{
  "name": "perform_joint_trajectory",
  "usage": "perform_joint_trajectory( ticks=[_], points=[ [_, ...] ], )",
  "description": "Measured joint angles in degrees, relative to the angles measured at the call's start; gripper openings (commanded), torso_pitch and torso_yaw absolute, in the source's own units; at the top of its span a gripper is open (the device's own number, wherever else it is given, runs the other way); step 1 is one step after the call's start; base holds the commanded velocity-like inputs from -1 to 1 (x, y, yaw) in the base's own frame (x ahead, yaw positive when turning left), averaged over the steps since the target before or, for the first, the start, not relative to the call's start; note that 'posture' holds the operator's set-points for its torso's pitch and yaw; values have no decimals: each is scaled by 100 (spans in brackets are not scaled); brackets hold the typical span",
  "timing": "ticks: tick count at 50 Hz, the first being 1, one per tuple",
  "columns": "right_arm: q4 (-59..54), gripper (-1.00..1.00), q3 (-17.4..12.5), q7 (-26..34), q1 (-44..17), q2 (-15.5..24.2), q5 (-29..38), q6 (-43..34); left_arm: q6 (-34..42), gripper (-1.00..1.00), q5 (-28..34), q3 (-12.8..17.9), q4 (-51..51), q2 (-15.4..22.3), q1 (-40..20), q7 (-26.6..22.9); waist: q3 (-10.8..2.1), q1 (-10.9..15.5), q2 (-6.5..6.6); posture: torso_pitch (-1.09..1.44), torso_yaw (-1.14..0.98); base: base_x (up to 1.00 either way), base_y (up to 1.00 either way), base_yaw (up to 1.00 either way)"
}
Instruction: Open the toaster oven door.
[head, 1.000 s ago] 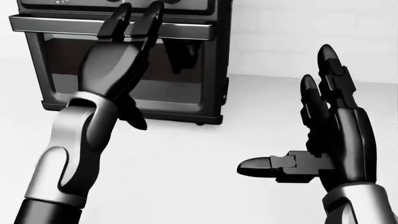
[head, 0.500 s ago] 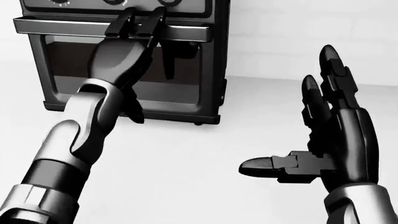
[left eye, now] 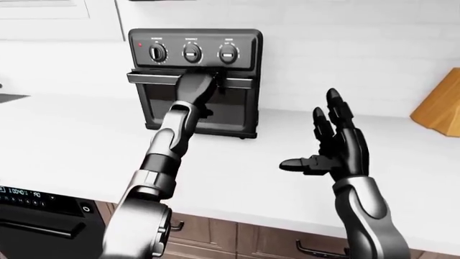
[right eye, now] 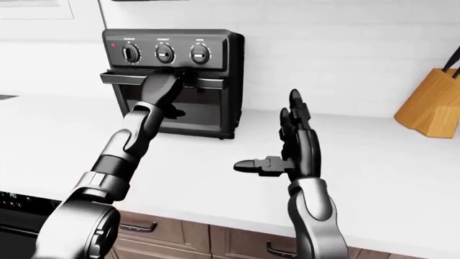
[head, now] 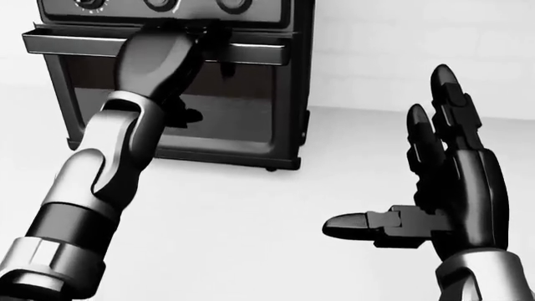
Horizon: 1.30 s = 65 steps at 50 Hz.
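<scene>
- The white surface runs the whole width of the left-eye view, with wood cabinet fronts under its edge and what looks like a black stove panel at bottom left.
- The toaster oven sits on it against the wall, upper left of centre, three knobs across the top. Its door looks basically shut, so I'd say the real pull hasn't happened.
- The left robot hand is up at the door handle, fingers apparently hooked over the bar. The palm hides the tips, so I can't tell if it's really clamped.
- The right robot hand hovers over the surface, fingers pointing up and close together, thumb out, holding nothing. Probably just parked out of the way.
- A wooden knife block stands well off to the right, nowhere near the action.
</scene>
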<state>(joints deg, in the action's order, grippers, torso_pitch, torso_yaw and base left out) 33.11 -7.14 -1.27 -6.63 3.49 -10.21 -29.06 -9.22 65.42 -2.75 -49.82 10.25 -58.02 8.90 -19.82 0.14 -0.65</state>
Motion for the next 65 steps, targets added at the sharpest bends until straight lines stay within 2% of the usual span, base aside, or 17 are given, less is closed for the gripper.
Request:
perform_joint_trajectory(
  ticks=[5,19,27,29,41,49,53,60,65],
  points=[
    [-19,100,-34,-11,-18,12,-14,-3,35,7,-14,19,325,-20,137,-79,-18,8,-1,-46,0,0,0,0],
    [-25,100,-53,-13,-21,32,-47,14,1,-4,-135,114,1005,63,567,-233,-40,-1,38,-46,0,0,0,0],
    [-45,100,-93,-13,-14,40,-63,35,119,-8,-160,115,1511,89,1068,-529,15,9,46,-46,0,0,0,0],
    [-93,100,-85,-12,-23,43,-61,55,176,-18,-144,121,1693,90,1183,-596,27,11,52,-46,0,0,0,0],
    [-75,100,-93,-18,4,45,-62,79,557,-14,-211,226,3178,73,2116,-1221,135,9,96,-46,0,0,0,0],
    [18,100,-44,-17,9,29,-64,20,778,-13,-248,229,4117,-43,2689,-1727,222,7,64,-46,0,0,0,0],
    [-20,100,-70,-8,19,31,-64,41,829,-10,-226,238,4585,-85,2986,-1879,228,4,67,-46,0,0,0,0],
    [-30,100,-46,-24,11,21,-49,25,852,16,-193,226,5261,-176,3380,-2281,188,32,63,-46,0,0,0,0],
    [32,100,-41,-26,21,16,-62,-10,862,22,-198,210,5803,-226,3705,-2634,162,43,56,-46,0,0,0,0]
  ],
)
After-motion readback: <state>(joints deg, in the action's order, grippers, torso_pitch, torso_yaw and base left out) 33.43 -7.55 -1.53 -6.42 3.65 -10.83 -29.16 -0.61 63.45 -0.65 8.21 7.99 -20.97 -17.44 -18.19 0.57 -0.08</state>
